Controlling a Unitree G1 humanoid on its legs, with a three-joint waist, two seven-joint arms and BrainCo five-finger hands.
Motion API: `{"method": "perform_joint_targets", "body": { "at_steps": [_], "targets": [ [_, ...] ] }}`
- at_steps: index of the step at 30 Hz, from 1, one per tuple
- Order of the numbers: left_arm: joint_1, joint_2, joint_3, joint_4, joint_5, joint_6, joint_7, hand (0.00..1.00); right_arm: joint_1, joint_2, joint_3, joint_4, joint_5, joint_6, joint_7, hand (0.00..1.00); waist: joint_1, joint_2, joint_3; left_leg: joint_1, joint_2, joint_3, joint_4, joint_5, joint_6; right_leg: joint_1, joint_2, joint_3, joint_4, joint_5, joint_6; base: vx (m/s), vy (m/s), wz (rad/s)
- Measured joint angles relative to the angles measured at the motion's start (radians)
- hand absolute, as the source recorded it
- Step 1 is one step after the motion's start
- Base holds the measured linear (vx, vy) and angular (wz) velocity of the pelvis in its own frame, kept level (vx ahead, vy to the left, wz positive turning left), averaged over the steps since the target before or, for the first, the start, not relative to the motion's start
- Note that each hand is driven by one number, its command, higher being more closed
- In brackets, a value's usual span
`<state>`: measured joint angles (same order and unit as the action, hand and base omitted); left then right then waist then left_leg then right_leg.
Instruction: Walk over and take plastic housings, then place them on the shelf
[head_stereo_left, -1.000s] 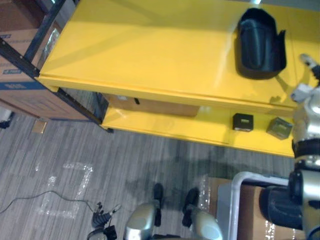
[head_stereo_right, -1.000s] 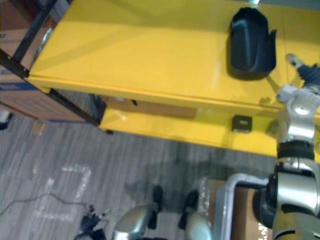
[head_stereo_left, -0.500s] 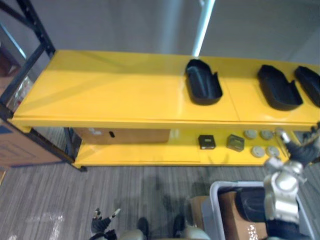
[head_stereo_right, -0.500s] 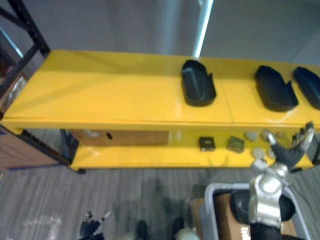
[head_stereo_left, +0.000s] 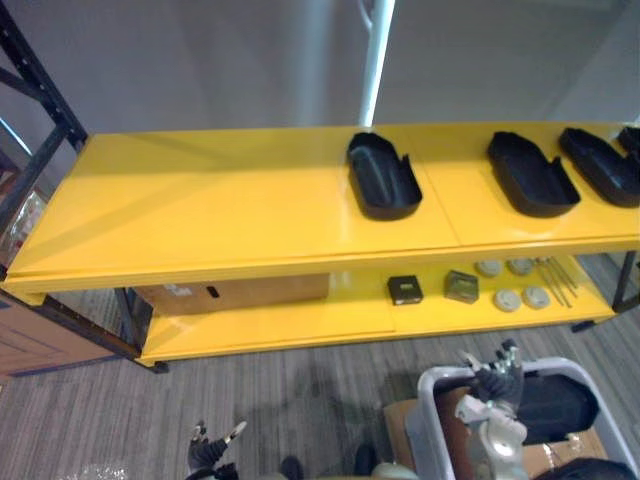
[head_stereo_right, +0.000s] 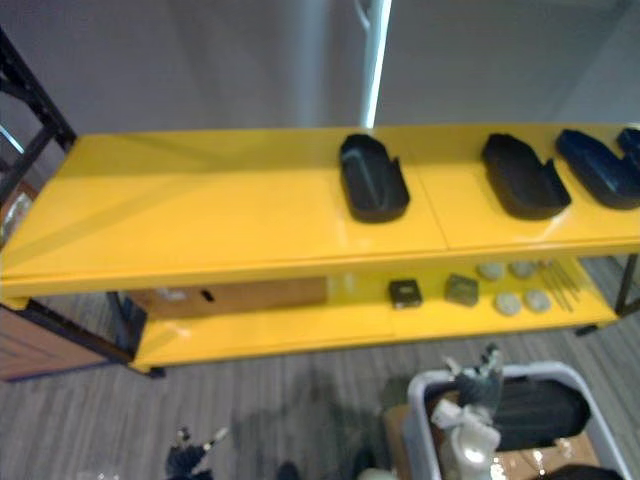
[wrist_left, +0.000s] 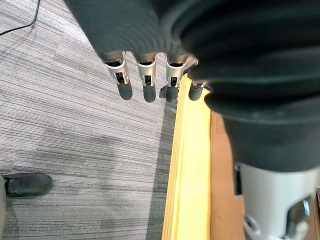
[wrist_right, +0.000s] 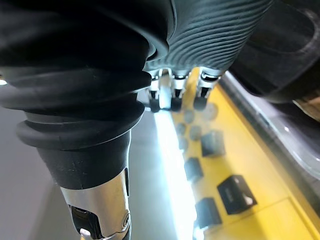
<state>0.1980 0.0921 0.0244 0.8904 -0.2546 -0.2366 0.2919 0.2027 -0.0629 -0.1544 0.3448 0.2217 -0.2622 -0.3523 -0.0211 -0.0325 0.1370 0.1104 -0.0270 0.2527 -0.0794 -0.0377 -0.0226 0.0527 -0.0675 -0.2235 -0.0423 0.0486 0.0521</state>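
Note:
Four black plastic housings lie open side up on the yellow shelf's top board (head_stereo_left: 200, 210): one near the middle (head_stereo_left: 383, 175), three to the right (head_stereo_left: 532, 173) (head_stereo_left: 600, 167). Another black housing (head_stereo_left: 548, 404) rests inside a grey bin (head_stereo_left: 428, 392) at the lower right. My right hand (head_stereo_left: 495, 383) hovers over the bin's left part, open and holding nothing; its straight fingers (wrist_right: 172, 95) show in the right wrist view. My left hand (head_stereo_left: 211, 452) hangs low at the bottom, open and empty, with its fingers (wrist_left: 145, 82) above the floor.
The lower shelf board (head_stereo_left: 300, 322) carries a cardboard box (head_stereo_left: 235, 291), a small black box (head_stereo_left: 404, 290), a grey box (head_stereo_left: 461, 286) and several round discs (head_stereo_left: 508, 299). A black rack post (head_stereo_left: 40, 85) stands at the left. Grey carpet (head_stereo_left: 250, 390) lies between me and the shelf.
The camera has swung, so the whole shelf now shows with more housings. My right hand has dropped from shelf level down to over the grey bin. The left hand stays low.

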Motion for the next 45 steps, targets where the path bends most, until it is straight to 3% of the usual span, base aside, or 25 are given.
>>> {"method": "perform_joint_targets", "body": {
  "at_steps": [6,11,13,15,19,20,24,28,31,32,34,35,37,40,41,43,45],
  "targets": [
    [-0.011,0.0,-0.005,0.033,0.075,0.0,-0.04,0.0,0.001,0.001,0.033,0.0,-0.01,-0.014,-0.024,0.0,0.005,-0.001,-0.004,0.01,0.002,0.023,0.0,-0.009,-0.003,0.002,0.002,0.017,0.001,-0.003,0.001,-0.05,-0.011,-0.12],
    [-0.031,0.017,-0.011,0.039,0.155,0.062,-0.086,0.0,0.007,0.0,0.047,-0.03,-0.017,-0.015,-0.041,0.0,0.002,-0.003,-0.015,0.009,0.011,0.087,-0.005,-0.022,-0.002,-0.027,0.017,0.079,0.002,0.003,-0.003,-0.04,-0.018,-0.38],
    [-0.056,0.029,-0.03,0.058,0.23,0.098,-0.117,0.0,0.024,-0.009,0.046,-0.069,-0.043,-0.012,-0.045,0.0,-0.006,-0.003,-0.022,0.011,0.017,0.12,-0.004,-0.03,-0.006,-0.038,0.026,0.107,0.002,0.005,-0.004,0.01,-0.021,-0.42],
    [-0.078,0.046,-0.068,0.076,0.3,0.145,-0.149,0.0,0.038,-0.021,0.043,-0.132,-0.043,-0.002,-0.043,0.0,-0.035,-0.002,-0.027,0.016,0.025,0.172,0.005,-0.04,-0.013,-0.053,0.037,0.153,0.002,0.012,-0.007,0.04,-0.009,-0.6],
    [-0.109,0.065,-0.129,0.109,0.343,0.201,-0.191,0.0,0.06,-0.033,0.009,-0.177,-0.039,0.004,-0.029,0.0,-0.064,-0.003,-0.027,0.037,0.045,0.252,0.057,-0.083,-0.032,-0.05,0.057,0.226,0.001,0.019,-0.007,0.07,-0.018,-0.65],
    [-0.117,0.064,-0.151,0.115,0.343,0.22,-0.199,0.0,0.073,-0.045,0.004,-0.183,-0.039,0.004,-0.015,0.0,-0.084,-0.002,-0.027,0.04,0.05,0.263,0.073,-0.095,-0.037,-0.048,0.06,0.232,0.002,0.019,-0.007,0.04,-0.033,-0.39],
    [-0.129,0.051,-0.213,0.116,0.34,0.241,-0.216,0.0,0.104,-0.053,0.0,-0.183,-0.038,0.004,0.007,0.0,-0.116,0.007,-0.023,0.045,0.062,0.308,0.119,-0.127,-0.043,-0.048,0.067,0.279,0.007,0.018,-0.007,-0.01,-0.02,-0.36],
    [-0.13,0.048,-0.232,0.113,0.324,0.26,-0.212,0.0,0.096,-0.059,0.011,-0.183,-0.051,0.001,0.026,0.0,-0.117,0.023,-0.012,0.017,0.094,0.29,0.264,-0.192,-0.025,-0.047,0.082,0.329,0.018,0.019,-0.007,-0.09,-0.029,-0.37],
    [-0.129,0.03,-0.2,0.112,0.289,0.258,-0.196,0.0,0.047,-0.143,0.086,-0.183,-0.092,-0.002,0.028,0.0,-0.099,0.047,0.004,-0.075,0.1,0.064,0.478,-0.239,0.037,-0.059,0.09,0.429,0.033,0.015,0.005,-0.09,0.005,-0.88],
    [-0.125,0.018,-0.187,0.112,0.27,0.252,-0.188,0.0,0.017,-0.186,0.107,-0.183,-0.091,-0.002,0.028,0.0,-0.088,0.073,0.003,-0.1,0.09,-0.032,0.516,-0.264,0.034,-0.07,0.1,0.472,0.029,0.026,0.007,-0.11,0.082,-1.13],
    [-0.118,0.016,-0.184,0.111,0.26,0.22,-0.185,0.0,-0.028,-0.222,0.116,-0.183,-0.085,-0.003,0.026,0.0,-0.071,0.107,0.005,-0.095,0.082,-0.125,0.496,-0.306,0.007,-0.106,0.123,0.499,0.026,0.036,-0.002,-0.17,0.138,-1.0],
    [-0.118,0.023,-0.184,0.111,0.258,0.209,-0.185,0.0,-0.049,-0.226,0.118,-0.183,-0.075,-0.006,0.026,0.0,-0.068,0.111,0.009,-0.097,0.082,-0.137,0.457,-0.34,0.018,-0.128,0.127,0.492,0.025,0.044,-0.003,-0.2,0.163,-0.67],
    [-0.121,0.046,-0.179,0.103,0.2,0.174,-0.181,0.0,-0.073,-0.22,0.119,-0.18,-0.055,-0.014,0.028,0.0,-0.063,0.081,0.034,-0.117,0.067,-0.118,0.457,-0.338,0.026,-0.15,0.113,0.483,0.027,0.071,0.001,-0.15,0.098,-0.33],
    [-0.119,0.051,-0.159,0.103,-0.032,0.114,-0.133,0.0,-0.097,-0.22,0.117,-0.18,-0.002,-0.044,0.031,0.0,-0.046,0.045,0.058,-0.171,0.048,-0.11,0.468,-0.333,0.032,-0.208,0.085,0.468,0.037,0.09,0.005,-0.09,0.047,-0.09],
    [-0.121,0.044,-0.151,0.098,-0.061,0.09,-0.122,0.0,-0.117,-0.22,0.115,-0.18,0.001,-0.049,0.028,0.0,-0.044,0.037,0.068,-0.199,0.042,-0.124,0.485,-0.331,0.037,-0.228,0.08,0.464,0.046,0.094,0.004,-0.03,0.041,0.47],
    [-0.121,0.029,-0.148,0.063,-0.035,0.046,-0.104,0.0,-0.154,-0.218,0.116,-0.175,0.002,-0.075,0.017,0.0,-0.04,0.044,0.105,-0.254,0.038,-0.167,0.543,-0.334,0.039,-0.26,0.076,0.431,0.069,0.099,0.015,-0.01,0.033,0.5],
    [-0.119,0.016,-0.138,-0.009,0.103,0.009,-0.07,0.0,-0.183,-0.192,0.133,-0.164,0.045,-0.09,-0.027,0.0,0.009,0.043,0.165,-0.255,0.036,-0.197,0.586,-0.338,0.035,-0.259,0.09,0.422,0.104,0.107,0.029,0.0,0.031,0.17]
  ]
}}
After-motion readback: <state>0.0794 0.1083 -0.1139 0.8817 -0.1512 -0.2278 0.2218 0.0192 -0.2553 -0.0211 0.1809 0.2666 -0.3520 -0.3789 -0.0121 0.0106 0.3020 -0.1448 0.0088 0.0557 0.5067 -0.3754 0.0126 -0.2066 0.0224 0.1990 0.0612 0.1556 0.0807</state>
